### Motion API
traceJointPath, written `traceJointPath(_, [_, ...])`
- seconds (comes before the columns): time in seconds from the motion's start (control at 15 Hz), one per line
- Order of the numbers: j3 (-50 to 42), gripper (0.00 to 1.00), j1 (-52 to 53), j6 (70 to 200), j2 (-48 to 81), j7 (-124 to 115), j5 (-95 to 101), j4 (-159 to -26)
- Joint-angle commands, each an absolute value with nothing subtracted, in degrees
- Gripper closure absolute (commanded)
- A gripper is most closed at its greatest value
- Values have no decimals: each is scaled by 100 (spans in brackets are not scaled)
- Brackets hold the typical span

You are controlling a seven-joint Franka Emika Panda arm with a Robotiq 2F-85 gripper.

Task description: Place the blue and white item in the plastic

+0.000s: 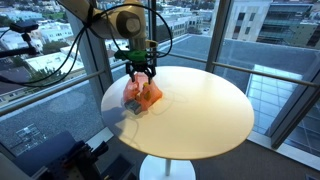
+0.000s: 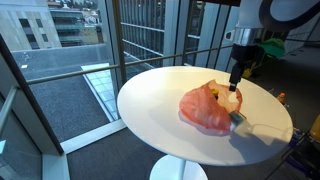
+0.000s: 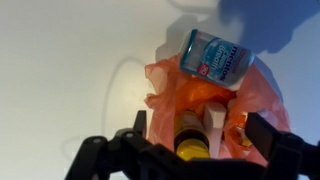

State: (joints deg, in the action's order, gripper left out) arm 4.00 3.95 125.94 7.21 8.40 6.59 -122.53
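The plastic is an orange-red crinkled container [image 3: 165, 85] on the round white table, seen in both exterior views [image 1: 146, 96] [image 2: 203, 108]. Inside it lie a yellow piece [image 3: 190, 140] and a whitish block [image 3: 216, 118]. The blue and white item [image 3: 213, 55] lies at the container's near rim, outside it; it also shows in an exterior view [image 2: 238, 117]. My gripper [image 3: 202, 128] is open and hovers right over the container, with its fingers on either side of the yellow piece and the whitish block. It shows in both exterior views [image 1: 141, 74] [image 2: 234, 90].
The round white table [image 1: 210, 110] [image 2: 155, 100] stands on a pedestal beside tall glass windows. The container sits near the table's edge. Black equipment [image 1: 75, 158] stands on the floor below that edge.
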Motion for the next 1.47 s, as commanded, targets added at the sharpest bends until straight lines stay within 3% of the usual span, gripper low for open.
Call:
traceJointPath(0.0, [339,0,267,12235,395,1204,566,-12374])
traceJointPath(0.73, [295,0,195,12183,-67,4037,725,-12950])
traceJointPath(1.4, [321,0,272,12758,54,4213,785,-13023])
